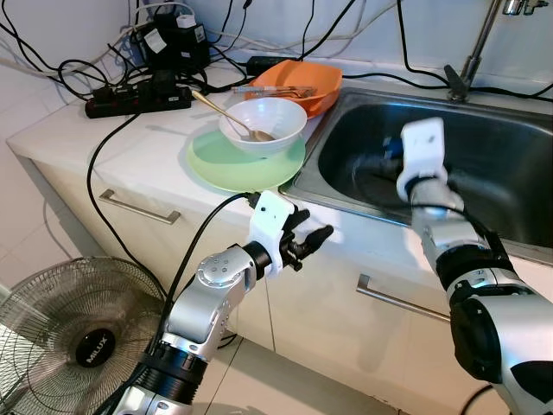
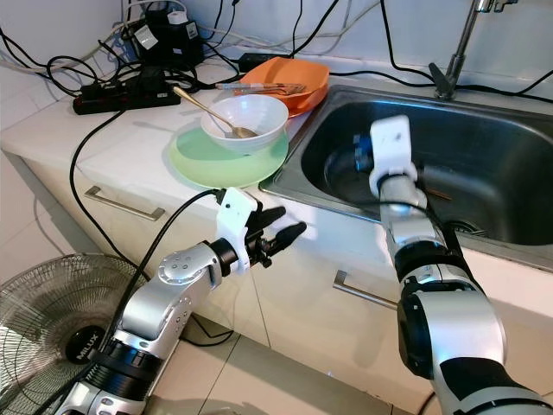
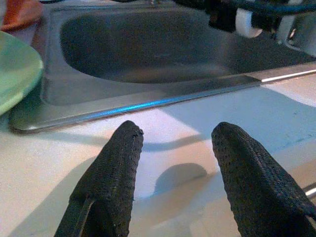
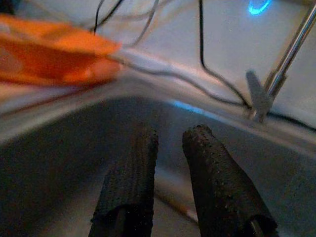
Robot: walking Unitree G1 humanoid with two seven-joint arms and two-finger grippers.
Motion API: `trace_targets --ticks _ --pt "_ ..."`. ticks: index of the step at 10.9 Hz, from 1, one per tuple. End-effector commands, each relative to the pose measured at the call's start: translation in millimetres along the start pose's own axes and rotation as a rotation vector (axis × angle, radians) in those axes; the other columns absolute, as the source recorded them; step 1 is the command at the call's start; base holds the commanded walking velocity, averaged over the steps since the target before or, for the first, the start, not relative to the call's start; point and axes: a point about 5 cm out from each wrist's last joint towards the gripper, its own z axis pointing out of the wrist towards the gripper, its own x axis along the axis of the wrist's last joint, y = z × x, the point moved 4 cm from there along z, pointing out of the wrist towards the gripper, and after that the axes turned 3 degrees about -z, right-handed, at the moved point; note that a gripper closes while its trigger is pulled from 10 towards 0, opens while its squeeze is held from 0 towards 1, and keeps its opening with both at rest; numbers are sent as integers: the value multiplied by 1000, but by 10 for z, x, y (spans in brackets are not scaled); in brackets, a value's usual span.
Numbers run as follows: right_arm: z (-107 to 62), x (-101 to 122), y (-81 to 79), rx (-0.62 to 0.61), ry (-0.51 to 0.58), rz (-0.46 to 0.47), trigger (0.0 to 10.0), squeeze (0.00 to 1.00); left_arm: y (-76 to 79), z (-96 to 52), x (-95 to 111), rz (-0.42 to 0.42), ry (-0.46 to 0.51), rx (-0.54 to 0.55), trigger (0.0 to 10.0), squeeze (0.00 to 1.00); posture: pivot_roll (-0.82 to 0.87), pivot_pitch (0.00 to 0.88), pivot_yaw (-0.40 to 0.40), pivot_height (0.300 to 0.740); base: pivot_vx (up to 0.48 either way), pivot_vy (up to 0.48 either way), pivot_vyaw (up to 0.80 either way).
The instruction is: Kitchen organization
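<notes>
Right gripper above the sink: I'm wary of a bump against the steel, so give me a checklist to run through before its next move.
1. Right gripper above the sink basin: ok, it reaches over the front rim.
2. Right fingers empty: ok, a narrow gap, nothing between them.
3. Something to pick up: cannot tell; a thin stick-like item lies on the sink floor under the fingers, too blurred to identify.
4. Left gripper out of the way: ok, open, at the counter's front edge, holding nothing.
5. White bowl with spoon steady on the green plate: ok.
6. Cables clear of the basin: no, the right gripper's own cable loops over it.
</notes>
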Motion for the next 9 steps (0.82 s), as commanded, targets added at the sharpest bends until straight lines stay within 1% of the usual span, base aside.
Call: trace_targets --ticks 1,3,4,6,7,8,9 --pt "-11 71 2 -26 51 44 10000 0 -95 -5 36 10 11 44 10000 0 82 0 84 740 0 0 0" --pt "-77 84 -35 -48 107 74 10000 0 -180 -1 69 10 36 100 10000 0 76 0 83 740 0 0 0" --pt "-151 47 -110 -46 129 81 10000 0 -219 6 73 8 44 124 10000 0 76 0 83 740 0 0 0" --pt "-323 44 -294 -7 186 113 10000 0 -234 20 74 7 50 133 10000 0 56 0 86 740 0 0 0" --pt "-387 23 -323 -5 192 129 10000 0 -240 36 74 7 53 138 10000 0 53 0 85 740 0 0 0" --pt "-482 49 -338 -2 210 143 10000 0 -250 46 89 5 65 147 10000 0 47 0 85 740 0 0 0" --pt "-520 65 -348 2 218 145 10000 0 -259 47 94 2 73 155 10000 0 47 0 85 740 0 0 0"
